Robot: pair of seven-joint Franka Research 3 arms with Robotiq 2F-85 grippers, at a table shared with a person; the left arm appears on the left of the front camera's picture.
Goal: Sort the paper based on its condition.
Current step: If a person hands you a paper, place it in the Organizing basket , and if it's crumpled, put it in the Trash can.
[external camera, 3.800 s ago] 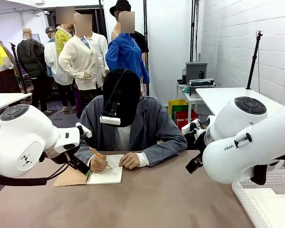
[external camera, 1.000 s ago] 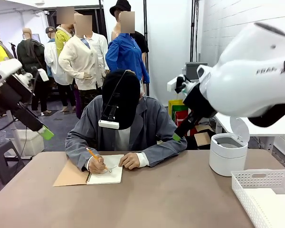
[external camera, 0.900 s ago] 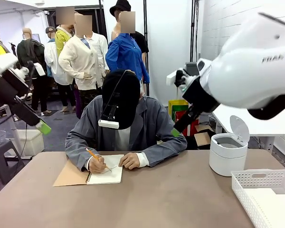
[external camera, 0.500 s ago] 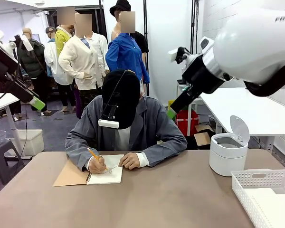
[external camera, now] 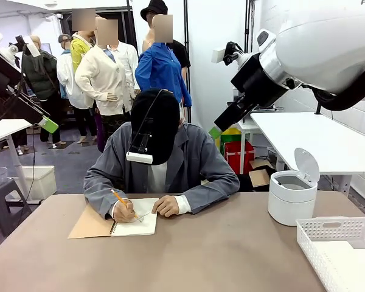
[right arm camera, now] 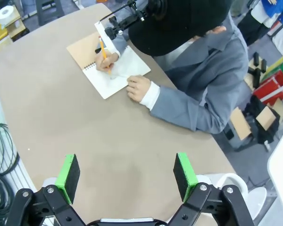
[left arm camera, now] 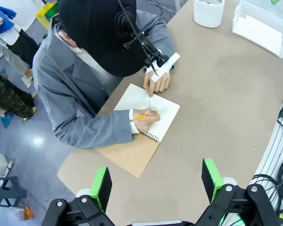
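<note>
A person at the far side writes with a pencil on the top white page of a spiral notebook [external camera: 135, 224], also seen in the left wrist view [left arm camera: 150, 112] and the right wrist view [right arm camera: 119, 70]. Smooth white paper [external camera: 351, 269] lies inside the white basket [external camera: 328, 230] at the front right. My left gripper [external camera: 47, 125] hangs high at the left, open and empty, its fingers [left arm camera: 102, 184] wide apart. High up and right of the person, my right gripper [external camera: 215, 131] is open too, with nothing between its green pads [right arm camera: 184, 172].
A small white bin [external camera: 289, 198] with its lid flipped up stands at the right, behind the basket [left arm camera: 261, 24]. The brown tabletop [external camera: 194, 261] stretches bare in front of the notebook. Cables hang beside the table edge [right arm camera: 1, 160].
Both arms have swung upward, lifting the grippers higher above the table. The person keeps writing in the same spot.
</note>
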